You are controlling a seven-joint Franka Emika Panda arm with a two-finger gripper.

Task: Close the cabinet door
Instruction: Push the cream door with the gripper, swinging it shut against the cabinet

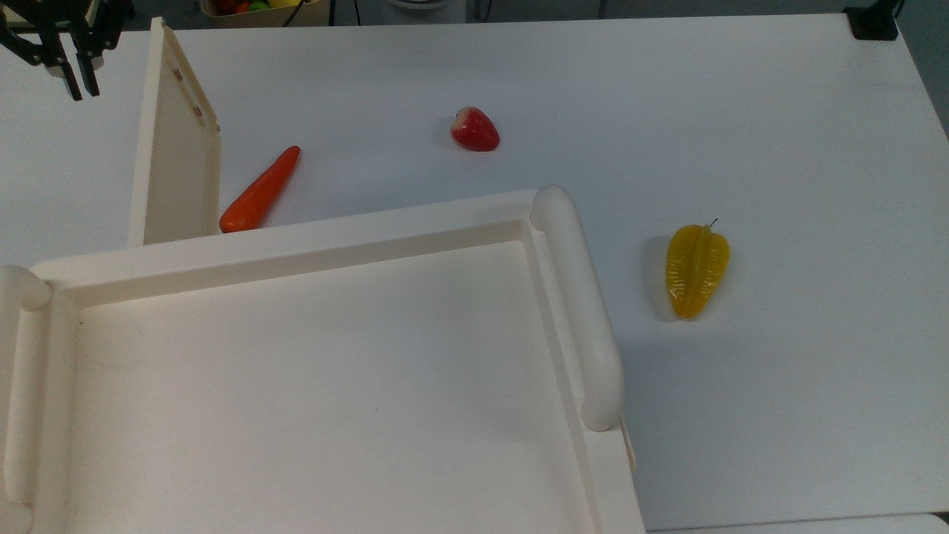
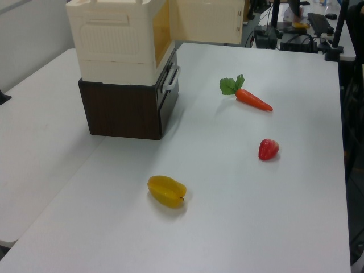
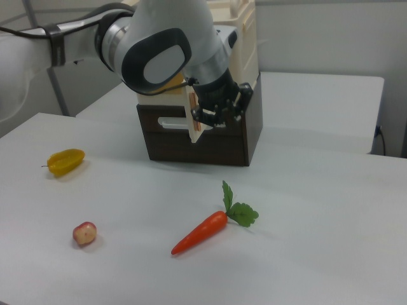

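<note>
The cabinet door [image 1: 176, 159], a thin flat cream plastic panel with a raised rim and small brown fittings on its inner face, stands swung wide open, jutting out from the front corner of the cabinet [image 1: 319, 371], a large cream-white plastic box with a recessed top edged by thick rounded rails. In the left view the cabinet [image 2: 119, 40] sits on a dark brown wooden base [image 2: 128, 108] near the far left part of the white table [image 2: 239, 227], the door [image 2: 207, 20] sticking out toward the table's far edge.

Nearest in the left view lies a yellow toy starfruit [image 2: 166, 191], then a red toy strawberry [image 2: 268, 149], then an orange toy carrot with green leaves [image 2: 250, 96] farther back, all well apart.

The tool [image 1: 80, 70] hangs beyond the door's outer face in the top view, its two dark fingers [image 1: 74, 83] close together with only a narrow gap, pinching nothing. In the right view the grey-white robot arm [image 3: 159, 51] reaches in front of the cabinet.
</note>
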